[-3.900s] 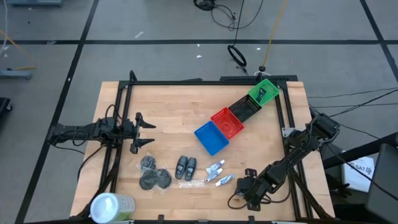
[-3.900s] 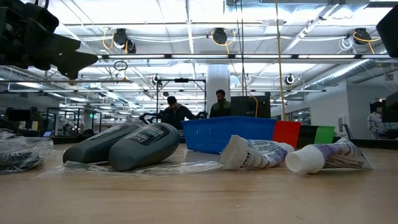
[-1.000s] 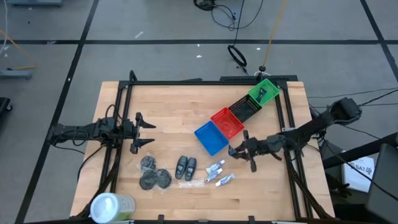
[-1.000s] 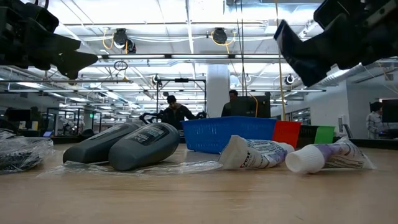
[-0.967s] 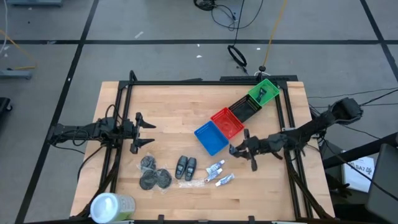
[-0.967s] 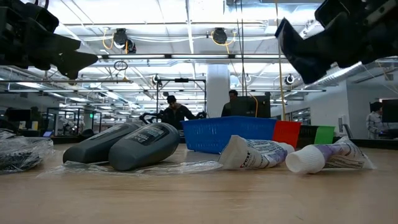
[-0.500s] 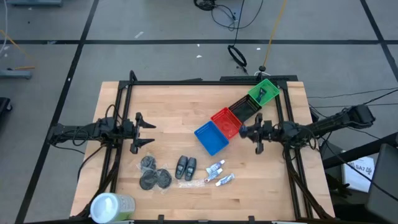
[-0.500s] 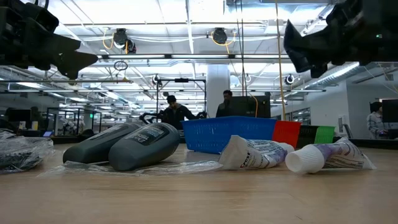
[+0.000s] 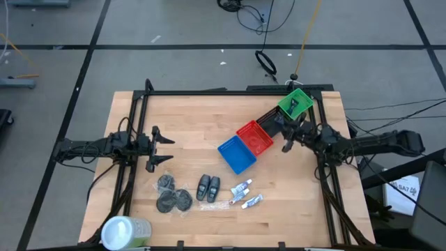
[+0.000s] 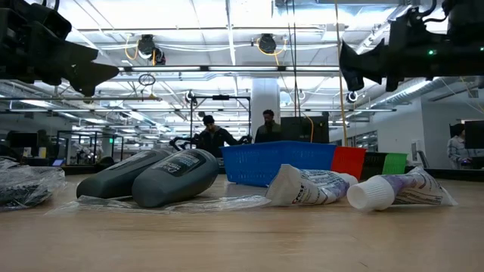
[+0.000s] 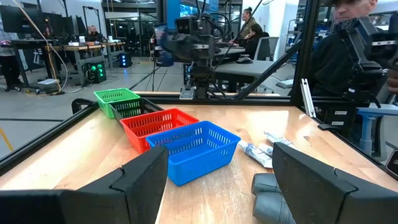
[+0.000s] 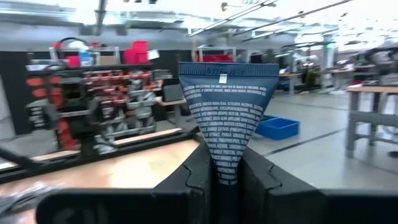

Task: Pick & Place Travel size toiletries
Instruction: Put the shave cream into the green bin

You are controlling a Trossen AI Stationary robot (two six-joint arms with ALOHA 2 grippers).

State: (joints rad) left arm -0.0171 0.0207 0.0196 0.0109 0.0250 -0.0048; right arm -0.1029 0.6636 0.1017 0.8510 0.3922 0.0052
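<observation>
Open lab hall w/ ceiling lights behind a wooden table [image 9: 195, 118]. On it, a diagonal row of baskets: blue basket [image 9: 237, 155], red basket [image 9: 255, 137], a dark one, green basket [image 9: 295, 102]. Right gripper [image 9: 286, 137] hovers over the dark/red baskets, fingers clamped on a dark blue tube [image 12: 227, 118]; its lower end is hidden between the fingers. Two dark bottles [image 9: 208, 187], small white tubes [image 9: 246, 194] & dark discs [image 9: 172, 196] lie nr the front edge, discs' detail hard to read. Left gripper [image 9: 162, 148] waits at left, jaws spread.
</observation>
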